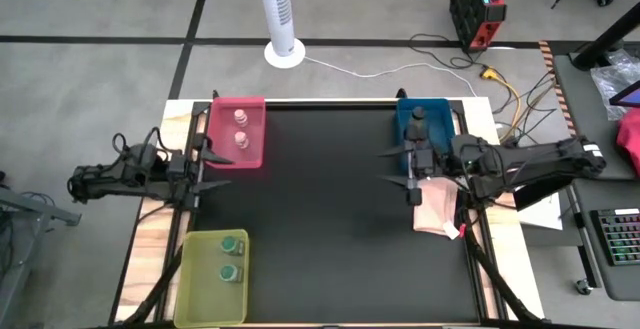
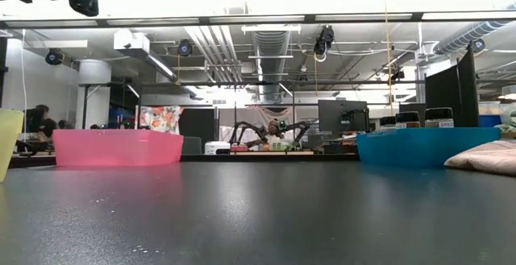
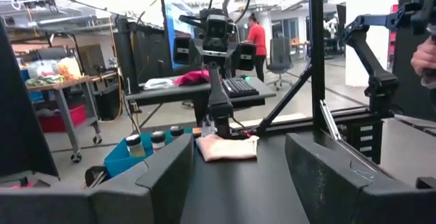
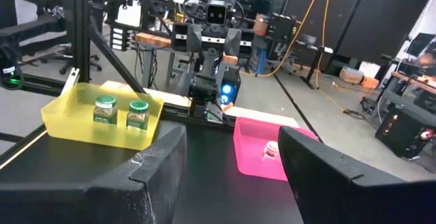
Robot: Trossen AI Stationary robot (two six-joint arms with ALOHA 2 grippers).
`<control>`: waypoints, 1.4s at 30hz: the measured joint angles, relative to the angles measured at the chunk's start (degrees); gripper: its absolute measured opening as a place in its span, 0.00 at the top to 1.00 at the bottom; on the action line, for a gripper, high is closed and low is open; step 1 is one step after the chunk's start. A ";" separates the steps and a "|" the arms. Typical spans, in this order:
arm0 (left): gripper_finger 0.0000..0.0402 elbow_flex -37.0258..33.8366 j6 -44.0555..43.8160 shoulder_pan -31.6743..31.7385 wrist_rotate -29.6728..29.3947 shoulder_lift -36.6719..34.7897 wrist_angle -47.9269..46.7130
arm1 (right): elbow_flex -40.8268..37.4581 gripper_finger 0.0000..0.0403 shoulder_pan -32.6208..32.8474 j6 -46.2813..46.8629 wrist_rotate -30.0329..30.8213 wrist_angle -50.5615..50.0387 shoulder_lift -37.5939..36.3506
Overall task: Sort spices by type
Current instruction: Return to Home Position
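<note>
Two pinkish-topped spice jars [image 1: 240, 129] stand in the red-pink tray [image 1: 257, 119] at the far left. Two green-lidded jars [image 1: 231, 257] stand in the yellow-green tray [image 1: 200, 299] at the near left; they also show in the right wrist view [image 4: 121, 112]. Dark-capped jars [image 3: 157, 141] stand in the blue tray [image 1: 405, 119] at the far right. My left gripper [image 1: 222, 169] is open and empty at the table's left edge, beside the pink tray. My right gripper [image 1: 388, 166] is open and empty at the right, next to the blue tray.
A pink cloth [image 1: 440, 209] lies at the table's right edge under the right arm. The black mat [image 1: 330, 229] between the two grippers is bare. A person in a red shirt [image 3: 257, 37] stands in the room beyond the table, and a hand [image 3: 426, 54] shows at the picture's edge.
</note>
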 joint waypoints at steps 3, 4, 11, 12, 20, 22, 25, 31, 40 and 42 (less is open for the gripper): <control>0.46 0.00 -0.02 0.00 -0.01 -0.61 -0.15 | -1.71 0.45 0.00 -0.02 0.02 0.25 -2.91; 0.46 0.00 -0.02 0.00 -0.01 -0.93 -0.12 | -2.28 0.45 0.00 -0.06 0.04 0.34 -4.08; 0.46 -1.35 -0.03 0.00 -0.28 -4.65 -1.43 | -9.20 0.46 0.00 -0.28 0.23 1.38 -14.10; 0.46 -1.98 -0.28 0.00 -0.80 -5.52 -1.43 | -10.58 0.46 0.00 -0.21 0.24 1.70 -15.68; 0.46 -8.47 -1.95 -0.02 -4.67 -5.92 5.32 | -21.68 0.46 -0.02 1.55 0.48 3.77 -28.29; 0.46 -9.78 -2.52 -0.02 -4.44 -5.86 6.87 | -25.32 0.46 -0.02 2.51 0.46 6.28 -32.00; 0.46 -11.60 -3.48 -0.02 -3.68 -5.87 7.10 | -30.35 0.46 0.00 4.19 0.42 8.87 -37.60; 0.46 -19.06 -3.58 -0.01 -0.86 -5.86 15.73 | -39.54 0.46 0.01 6.12 -3.18 9.78 -46.03; 0.46 -21.29 1.34 0.00 -1.11 -5.54 16.53 | -39.49 0.46 0.13 -1.10 -6.03 11.80 -44.30; 0.46 -21.31 1.33 -0.01 -1.11 -5.34 16.20 | -39.51 0.46 0.13 -3.10 -6.03 11.41 -44.22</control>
